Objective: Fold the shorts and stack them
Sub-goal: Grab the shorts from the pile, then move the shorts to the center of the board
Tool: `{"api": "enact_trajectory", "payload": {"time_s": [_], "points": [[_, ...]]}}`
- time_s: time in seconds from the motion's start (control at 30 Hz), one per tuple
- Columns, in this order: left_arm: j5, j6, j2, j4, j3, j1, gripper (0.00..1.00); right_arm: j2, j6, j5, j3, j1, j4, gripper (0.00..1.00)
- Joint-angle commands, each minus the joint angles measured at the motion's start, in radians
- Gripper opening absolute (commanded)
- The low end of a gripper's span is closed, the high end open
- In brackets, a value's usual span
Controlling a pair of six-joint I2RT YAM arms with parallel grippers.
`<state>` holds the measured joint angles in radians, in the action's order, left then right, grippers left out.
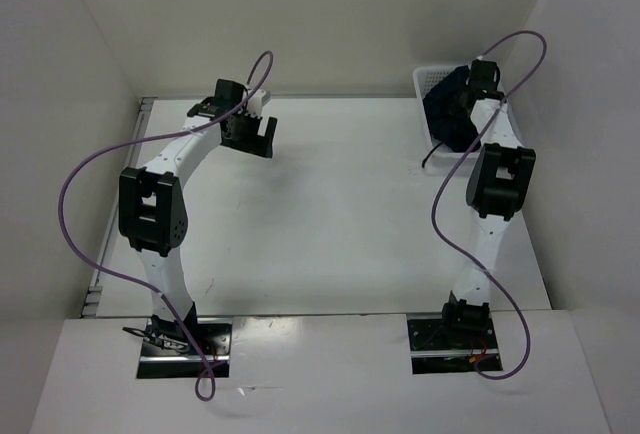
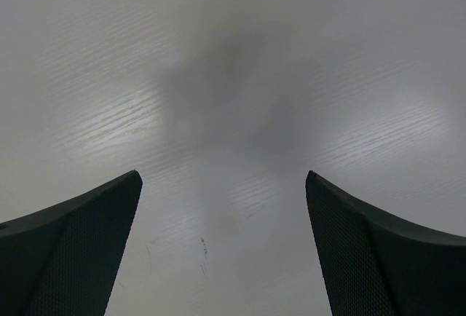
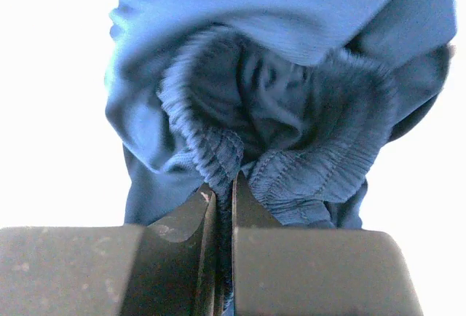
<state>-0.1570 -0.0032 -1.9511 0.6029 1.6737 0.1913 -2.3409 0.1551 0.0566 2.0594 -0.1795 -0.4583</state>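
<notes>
Two black fingers of the right gripper (image 3: 224,199) are pressed together on the gathered elastic waistband (image 3: 218,148) of the shorts (image 3: 277,61), with a fold of the ribbed edge pinched between the tips. Ahead of those tips the navy cloth bunches into a loose, crumpled mass. The waist opening is turned back toward the gripper and the rest of the fabric lies beyond it.

From above, the shorts (image 1: 447,114) sit under this gripper and just to its left, heaped in the white mesh basket (image 1: 428,78) with a dark cord hanging over its near rim. The heap's longer run goes from the far wall toward the arm bases, but it is too crumpled to tell legs from waist there. The basket's rim shows to the gripper's left and far side, and the enclosure's right wall stands near its outer side.

The left gripper (image 2: 223,178) is well apart from the shorts, its jaws spread wide over the white table (image 2: 233,54). A purple cable (image 1: 85,184) loops off each arm.
</notes>
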Motion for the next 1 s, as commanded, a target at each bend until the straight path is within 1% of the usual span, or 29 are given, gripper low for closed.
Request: {"api": "enact_trajectory", "payload": {"time_s": [0.0, 0.1, 0.17, 0.3, 0.5, 0.6, 0.63, 0.7, 0.73, 0.8, 0.83, 0.87, 0.9, 0.97], "points": [[-0.006, 0.003, -0.009, -0.012, 0.055, -0.003, 1.0, 0.176, -0.028, 0.008, 0.097, -0.009, 0.137, 0.0], [0.017, 0.003, 0.001, -0.022, 0.069, -0.003, 1.0, 0.253, -0.049, 0.037, 0.087, 0.015, 0.234, 0.0], [0.042, 0.003, 0.014, -0.032, 0.078, -0.003, 1.0, 0.293, -0.037, 0.048, 0.129, 0.026, 0.234, 0.0], [0.051, 0.003, 0.032, -0.032, 0.087, -0.003, 1.0, 0.322, -0.023, 0.058, 0.279, 0.049, 0.234, 0.0], [0.051, 0.003, 0.084, -0.041, 0.096, -0.003, 1.0, 0.345, -0.034, 0.081, 0.53, 0.133, 0.244, 0.0], [0.074, 0.003, 0.119, -0.051, 0.087, -0.003, 1.0, 0.354, -0.078, 0.081, 0.654, 0.205, 0.253, 0.0], [0.074, 0.003, 0.129, -0.051, 0.087, -0.003, 1.0, 0.344, -0.089, 0.072, 0.716, 0.251, 0.277, 0.0], [0.097, 0.003, 0.162, -0.051, 0.061, -0.003, 1.0, 0.321, -0.118, 0.046, 0.793, 0.299, 0.287, 0.0], [0.106, 0.003, 0.173, -0.051, 0.061, -0.003, 1.0, 0.284, -0.118, 0.037, 0.885, 0.348, 0.299, 0.0], [0.148, 0.003, 0.204, -0.061, 0.026, -0.003, 1.0, 0.24, -0.127, 0.002, 0.984, 0.397, 0.299, 0.0], [0.161, 0.003, 0.214, -0.061, 0.017, -0.003, 1.0, 0.218, -0.127, -0.009, 1.072, 0.423, 0.299, 0.0], [0.183, 0.003, 0.236, -0.071, 0.017, -0.013, 1.0, 0.197, -0.127, -0.02, 1.073, 0.478, 0.299, 0.0], [0.192, 0.003, 0.245, -0.071, 0.003, -0.029, 1.0, 0.206, -0.137, -0.02, 1.046, 0.504, 0.316, 0.0], [0.206, 0.003, 0.273, -0.081, -0.006, -0.068, 1.0, 0.187, -0.12, -0.04, 1.045, 0.569, 0.3, 0.0]]}}
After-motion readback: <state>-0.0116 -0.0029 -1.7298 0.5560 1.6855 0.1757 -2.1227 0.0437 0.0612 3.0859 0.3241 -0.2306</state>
